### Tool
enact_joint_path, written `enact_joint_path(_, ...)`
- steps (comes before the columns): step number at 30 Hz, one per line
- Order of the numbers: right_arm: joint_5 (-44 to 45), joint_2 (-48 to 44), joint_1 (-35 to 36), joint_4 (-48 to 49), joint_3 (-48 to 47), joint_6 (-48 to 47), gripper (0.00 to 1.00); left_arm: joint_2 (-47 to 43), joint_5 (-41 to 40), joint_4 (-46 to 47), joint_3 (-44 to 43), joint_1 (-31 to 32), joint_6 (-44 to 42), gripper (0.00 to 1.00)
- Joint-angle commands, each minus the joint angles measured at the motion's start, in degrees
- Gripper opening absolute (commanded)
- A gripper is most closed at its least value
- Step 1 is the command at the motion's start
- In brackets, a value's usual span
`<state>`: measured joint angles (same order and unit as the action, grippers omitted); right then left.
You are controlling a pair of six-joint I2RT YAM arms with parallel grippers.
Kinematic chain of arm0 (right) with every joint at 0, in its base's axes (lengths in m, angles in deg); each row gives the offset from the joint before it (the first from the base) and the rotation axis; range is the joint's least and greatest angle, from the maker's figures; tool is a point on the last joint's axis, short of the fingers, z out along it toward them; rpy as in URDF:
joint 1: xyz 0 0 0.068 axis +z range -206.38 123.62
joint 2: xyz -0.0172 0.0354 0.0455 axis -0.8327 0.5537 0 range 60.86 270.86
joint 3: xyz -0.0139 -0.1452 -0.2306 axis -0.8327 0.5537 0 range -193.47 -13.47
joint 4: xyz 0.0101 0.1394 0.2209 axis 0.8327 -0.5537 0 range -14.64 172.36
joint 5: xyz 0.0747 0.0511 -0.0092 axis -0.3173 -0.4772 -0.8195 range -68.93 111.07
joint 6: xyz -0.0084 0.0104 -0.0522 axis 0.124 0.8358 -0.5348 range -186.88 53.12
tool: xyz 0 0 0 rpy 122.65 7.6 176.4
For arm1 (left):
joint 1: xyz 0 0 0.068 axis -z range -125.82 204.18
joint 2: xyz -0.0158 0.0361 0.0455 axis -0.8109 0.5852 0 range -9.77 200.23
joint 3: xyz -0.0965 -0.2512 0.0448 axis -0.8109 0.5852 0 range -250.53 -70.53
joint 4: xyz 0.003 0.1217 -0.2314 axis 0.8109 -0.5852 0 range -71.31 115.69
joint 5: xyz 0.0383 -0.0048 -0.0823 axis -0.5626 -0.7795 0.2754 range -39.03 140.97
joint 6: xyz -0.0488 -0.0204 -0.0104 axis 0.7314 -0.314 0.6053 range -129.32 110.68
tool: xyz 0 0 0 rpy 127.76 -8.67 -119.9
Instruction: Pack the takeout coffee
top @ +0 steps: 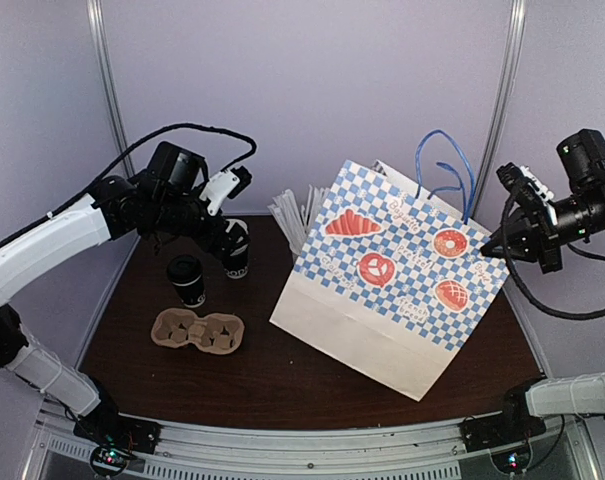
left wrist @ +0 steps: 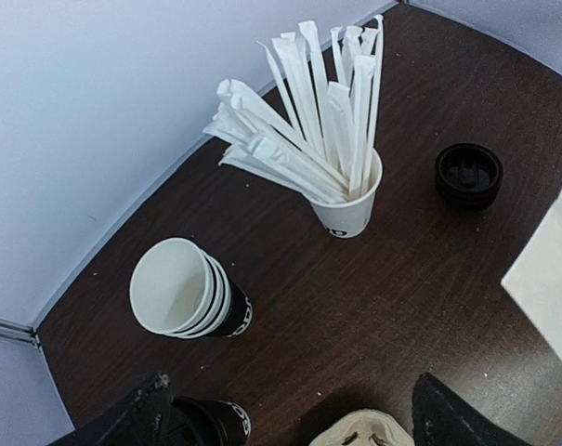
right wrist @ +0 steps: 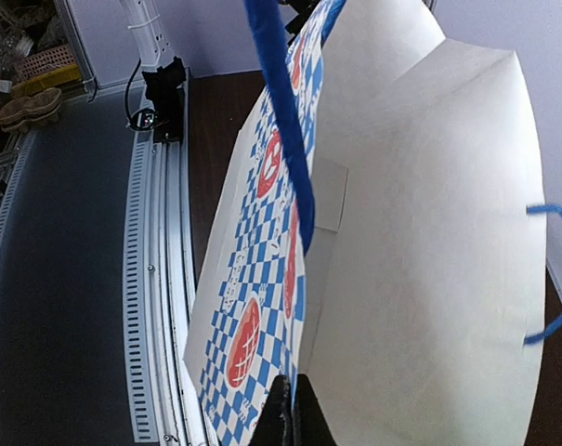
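The takeout coffee (top: 186, 279), a small black cup with a black lid, stands at the left of the table behind the cardboard cup carrier (top: 197, 331). In the left wrist view the coffee (left wrist: 209, 423) shows at the bottom edge, next to my left finger. My left gripper (top: 228, 236) is open and empty above the stack of lidless cups (top: 238, 262), right of the coffee; it is also open in the left wrist view (left wrist: 294, 420). My right gripper (top: 502, 240) is shut on the rim of the checked paper bag (top: 387, 275), which leans with its mouth open (right wrist: 420, 232).
A white cup of wrapped straws (left wrist: 350, 206) stands at the back, left of the bag (top: 292, 215). The stack of white-rimmed cups (left wrist: 183, 288) is near the wall. A black lid (left wrist: 468, 175) lies past the straws. The carrier's edge (left wrist: 373, 433) shows between my fingers.
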<state>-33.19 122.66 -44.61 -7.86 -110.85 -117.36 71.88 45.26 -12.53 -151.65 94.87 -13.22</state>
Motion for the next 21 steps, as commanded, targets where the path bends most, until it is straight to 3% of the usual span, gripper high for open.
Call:
enact_joint_path(1, 1.0, 0.3, 3.5, 2.1, 1.9, 1.8, 0.00, -2.2, -2.4, -0.3, -0.6, -0.9, -1.1, 0.91)
enact_joint_path(5, 6.0, 0.7, 7.6, 4.1, 4.4, 1.9, 0.00, -2.5, -2.4, -0.3, 0.0, -1.1, -0.7, 0.91)
enact_joint_path(12, 22.3, 0.7, 19.0, 10.8, 10.7, 3.5, 0.00, -2.2, -2.0, -0.1, 1.2, -1.1, 0.7, 0.90)
enact_joint_path(21, 22.8, -0.1, 20.0, 10.7, 12.4, 3.2, 0.00, -4.2, -1.6, -0.8, 2.5, -1.1, 1.0, 0.89)
